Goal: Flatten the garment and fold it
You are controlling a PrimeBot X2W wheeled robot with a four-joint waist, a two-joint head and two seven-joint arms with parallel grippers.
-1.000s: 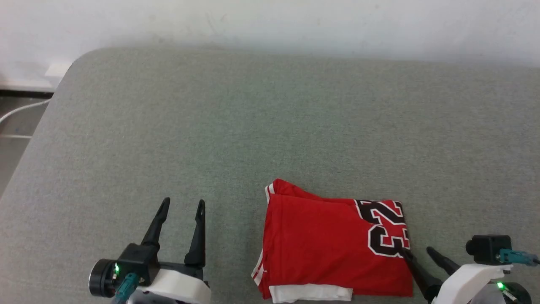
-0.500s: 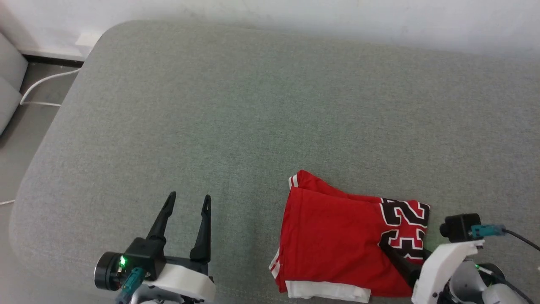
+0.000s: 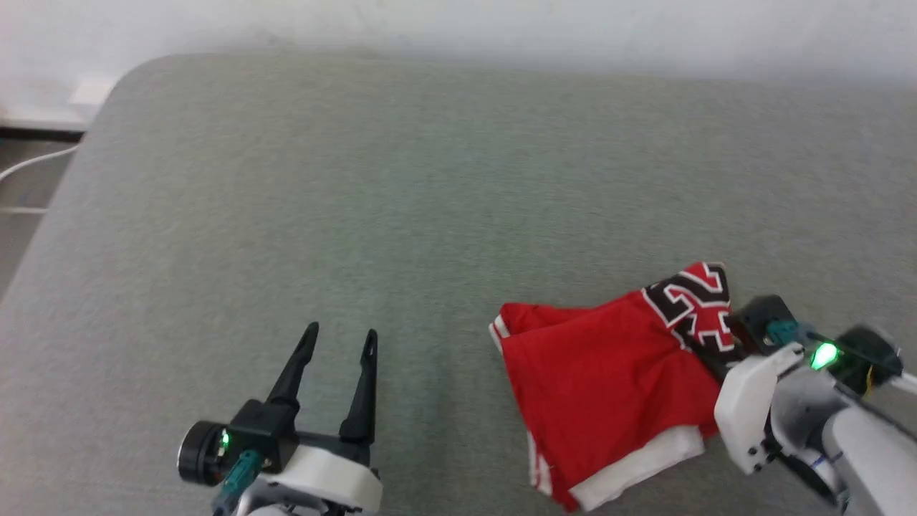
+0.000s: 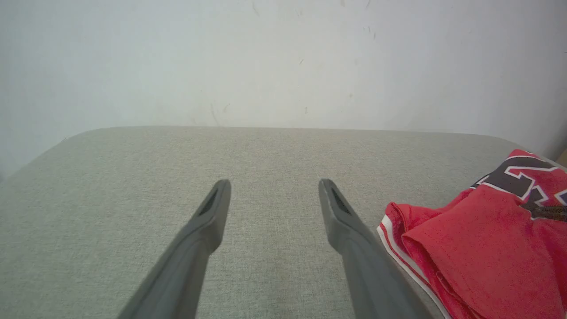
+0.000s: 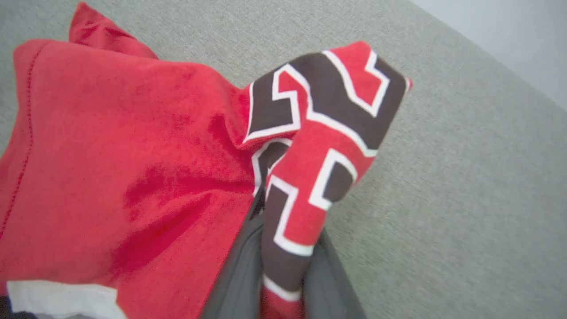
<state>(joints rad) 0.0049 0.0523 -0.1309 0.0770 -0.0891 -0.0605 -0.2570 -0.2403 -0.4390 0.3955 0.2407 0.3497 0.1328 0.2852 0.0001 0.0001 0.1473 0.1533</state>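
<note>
The folded red jersey T-shirt with white sleeves [image 3: 609, 380] lies near-right on the grey-green upholstered surface [image 3: 401, 186]. The right gripper [image 5: 283, 270] pinches its numbered right corner, held clear of the surface. The shirt's length runs leftward toward the left gripper [image 3: 341, 335], whose fingers are spread, empty and well apart from it.

A grey-green fabric-covered surface [image 3: 358, 179] with a fine weave spreads across the head view, and its far left corner is rounded. Behind it rises a pale wall [image 3: 501, 21], which in the left wrist view carries a few faint scuffs and small dark specks. At the left edge of the head view, past the rounded corner, lies a strip of grey floor [image 3: 18, 193] with 1 white cable [image 3: 32, 166] curving over it. A small white block [image 3: 89, 92] (too blurred to identify) sits at the foot of the wall, just above a dark skirting line [image 3: 36, 133].
</note>
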